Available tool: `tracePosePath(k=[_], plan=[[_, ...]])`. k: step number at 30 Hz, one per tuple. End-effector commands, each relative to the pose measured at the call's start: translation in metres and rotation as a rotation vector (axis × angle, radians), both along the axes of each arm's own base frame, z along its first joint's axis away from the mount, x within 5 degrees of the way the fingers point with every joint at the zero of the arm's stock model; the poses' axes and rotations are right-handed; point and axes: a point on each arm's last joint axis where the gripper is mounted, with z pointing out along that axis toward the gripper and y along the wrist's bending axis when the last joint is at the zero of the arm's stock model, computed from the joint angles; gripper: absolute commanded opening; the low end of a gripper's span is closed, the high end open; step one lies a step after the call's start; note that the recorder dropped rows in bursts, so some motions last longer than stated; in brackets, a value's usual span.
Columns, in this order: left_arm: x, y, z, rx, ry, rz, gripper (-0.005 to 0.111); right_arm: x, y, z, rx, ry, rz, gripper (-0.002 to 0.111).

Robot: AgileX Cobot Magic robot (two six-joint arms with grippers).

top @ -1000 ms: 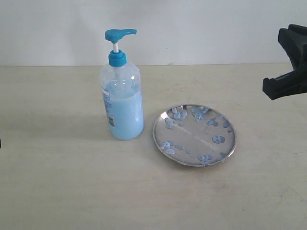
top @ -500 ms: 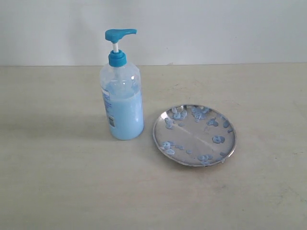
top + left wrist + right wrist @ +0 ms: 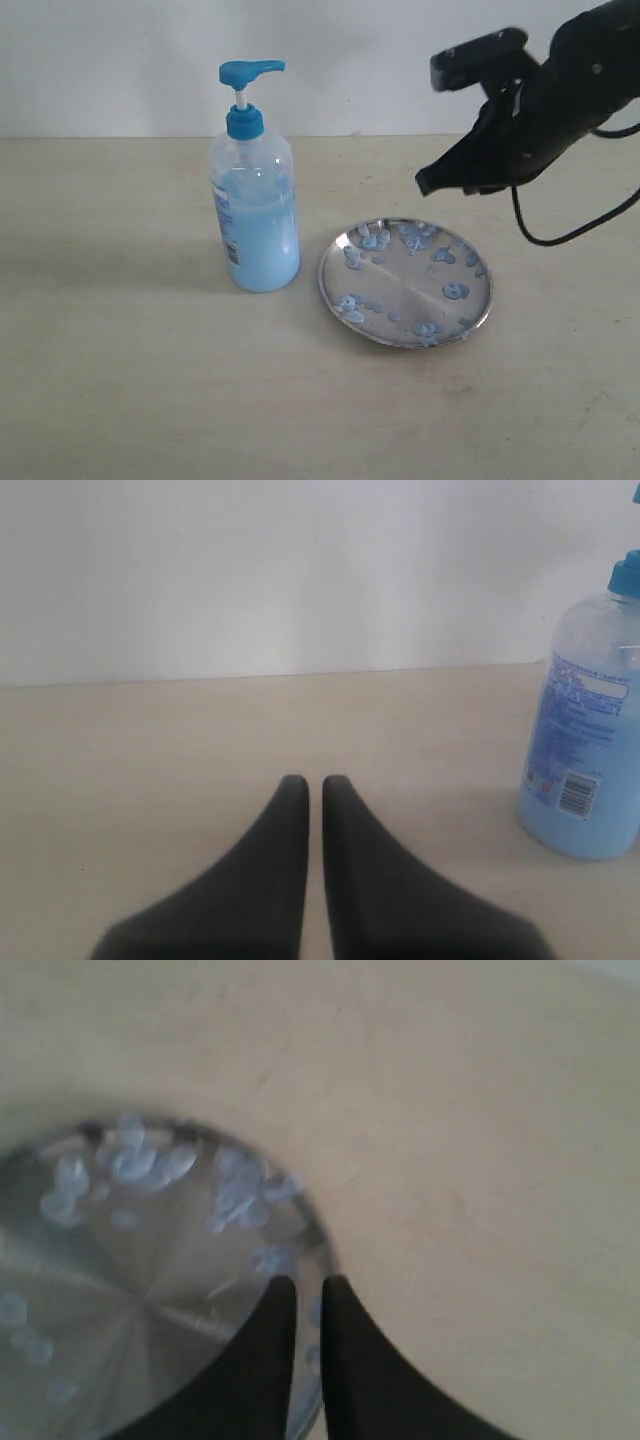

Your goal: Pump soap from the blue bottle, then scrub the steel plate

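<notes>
The blue bottle (image 3: 255, 215) stands upright left of centre, its pump head (image 3: 250, 72) up, about half full of light blue soap. To its right lies the steel plate (image 3: 405, 283), dotted with pale blue soap blobs (image 3: 456, 291). My right gripper (image 3: 428, 184) hangs above the plate's far edge, shut with only a thin slit and nothing in it; its wrist view shows the tips (image 3: 308, 1282) over the plate's rim (image 3: 318, 1250). My left gripper (image 3: 313, 780) is shut and empty, well above the table, with the bottle (image 3: 590, 750) off to one side. It is outside the exterior view.
A pale beige table (image 3: 120, 380) carries everything, with a white wall (image 3: 120, 60) behind. A black cable (image 3: 560, 235) hangs from the right arm over the table's right side.
The right arm sat at the right edge a second ago, left the exterior view, and has now swung in over the plate's far side. Bottle and plate have not moved.
</notes>
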Motion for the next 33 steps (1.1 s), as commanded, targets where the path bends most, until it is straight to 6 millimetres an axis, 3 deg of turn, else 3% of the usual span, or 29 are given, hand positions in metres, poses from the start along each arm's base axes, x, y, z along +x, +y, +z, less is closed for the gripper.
tracePosePath(k=[1,6,12,14,19,22,24,25,27,29,30,33], plan=[[-0.001,0.001,-0.001,-0.006,0.003,0.006,0.004,0.012,0.013,-0.005,0.055,0.02,0.043,0.0],[-0.004,0.001,0.002,-0.014,-0.036,0.001,0.004,0.034,0.019,-0.014,0.055,0.044,0.05,0.0],[-0.024,0.012,0.019,-0.032,-0.255,0.117,0.004,0.05,0.025,-0.025,0.051,0.175,0.044,0.0],[-0.035,0.014,0.025,-0.04,-0.367,0.138,0.004,0.046,0.029,-0.033,0.077,0.243,0.085,0.0],[-0.037,0.016,0.03,-0.04,-0.422,0.169,0.004,0.03,0.03,-0.04,0.062,0.436,0.15,0.0],[-0.037,0.016,0.03,-0.04,-0.424,0.171,0.004,0.039,0.025,-0.039,0.021,0.334,0.118,0.0],[-0.037,0.016,0.03,-0.04,-0.424,0.171,0.004,0.055,0.032,-0.035,0.133,0.181,0.048,0.0],[-0.037,0.016,0.03,-0.04,-0.424,0.171,0.004,0.057,0.047,-0.04,0.244,0.196,0.078,0.0],[-0.037,0.016,0.03,-0.04,-0.424,0.171,0.004,0.038,0.071,-0.061,0.267,0.447,0.304,0.0],[-0.037,0.016,0.03,-0.04,-0.424,0.171,0.004,0.023,0.068,-0.075,0.163,0.633,0.36,0.0],[-0.037,0.016,0.03,-0.04,-0.424,0.171,0.004,0.019,0.061,-0.081,0.101,0.707,0.297,0.0],[-0.037,0.016,0.029,-0.04,-0.411,0.163,0.004,0.028,0.042,-0.08,-0.036,0.635,0.131,0.0]])
